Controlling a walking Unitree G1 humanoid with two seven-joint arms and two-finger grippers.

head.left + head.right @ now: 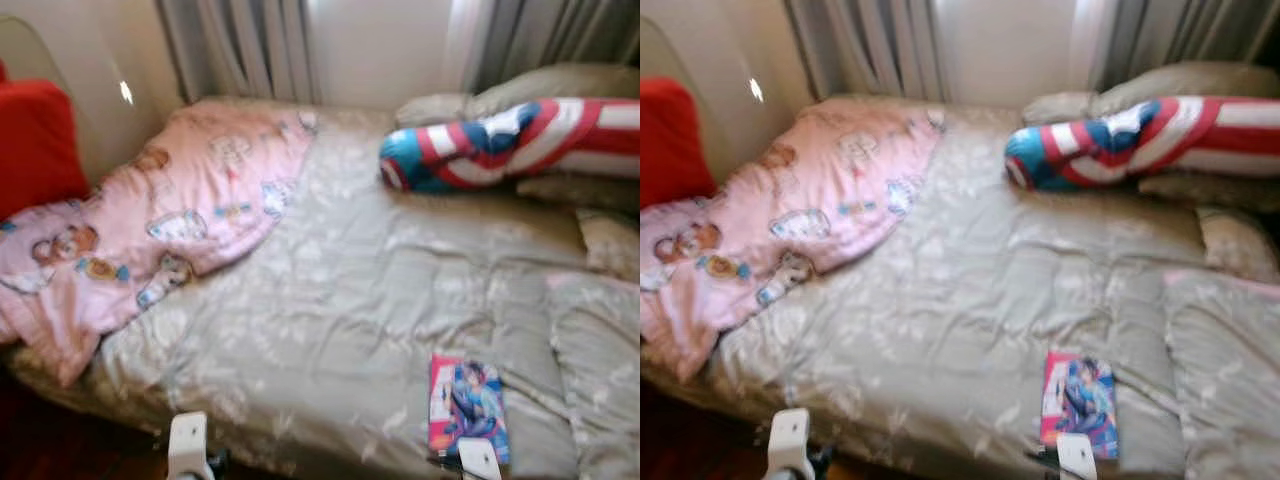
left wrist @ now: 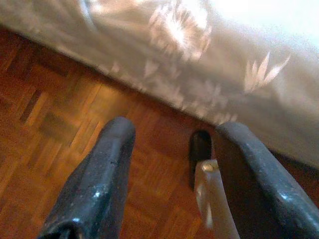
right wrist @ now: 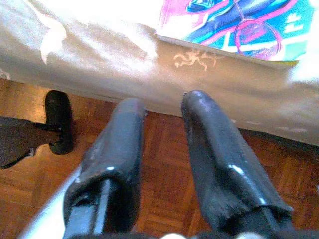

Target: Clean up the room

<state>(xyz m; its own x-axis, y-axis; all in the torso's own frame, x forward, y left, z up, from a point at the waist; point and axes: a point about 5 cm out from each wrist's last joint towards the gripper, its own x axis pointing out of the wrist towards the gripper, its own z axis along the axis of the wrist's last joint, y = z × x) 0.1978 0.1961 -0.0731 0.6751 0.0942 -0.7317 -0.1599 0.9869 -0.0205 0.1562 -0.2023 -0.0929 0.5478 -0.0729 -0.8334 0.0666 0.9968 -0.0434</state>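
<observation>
The left hand (image 2: 169, 149) and the right hand (image 3: 164, 124) hang low at the near edge of the bed (image 1: 330, 300), above the parquet floor (image 2: 60, 114); each has its fingers parted and grips nothing. A colourful book (image 1: 468, 408) lies flat on the grey floral cover near that edge, just ahead of the right hand. A pink cartoon-print quilt (image 1: 170, 210) sprawls over the bed's left side beside a red cushion (image 1: 35, 140). A red, white and blue bolster (image 1: 510, 140) rests against the pillows (image 1: 540, 85).
</observation>
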